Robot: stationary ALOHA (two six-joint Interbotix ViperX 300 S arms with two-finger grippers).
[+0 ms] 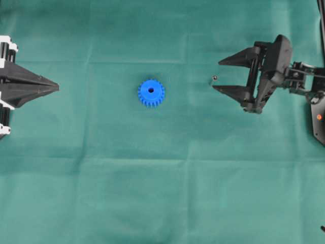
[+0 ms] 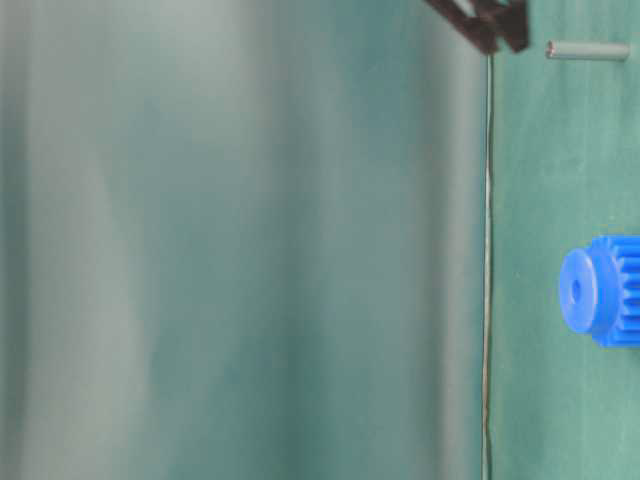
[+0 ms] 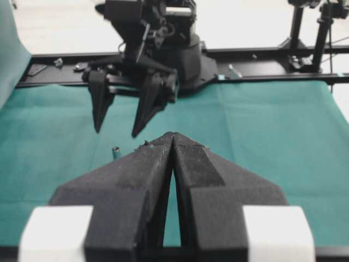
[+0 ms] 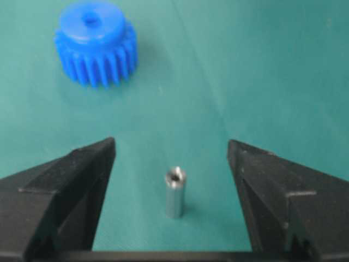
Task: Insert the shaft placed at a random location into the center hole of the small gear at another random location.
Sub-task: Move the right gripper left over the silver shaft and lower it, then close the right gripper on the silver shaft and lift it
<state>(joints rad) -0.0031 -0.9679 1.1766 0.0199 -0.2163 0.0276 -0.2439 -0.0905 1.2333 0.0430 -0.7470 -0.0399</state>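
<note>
shaft and gear, both on cloth

small silvery-grey metal shaft stands upright, apart from the gear. bright blue plastic toothed gear lies flat, hub up, its dark center hole unfilled.

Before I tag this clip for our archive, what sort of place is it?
Probably a robotics lab bench: a green cloth covers the table, two arms face each other across it, and only a gear and a shaft lie on it.

small gear cut off, table-level edge
</note>
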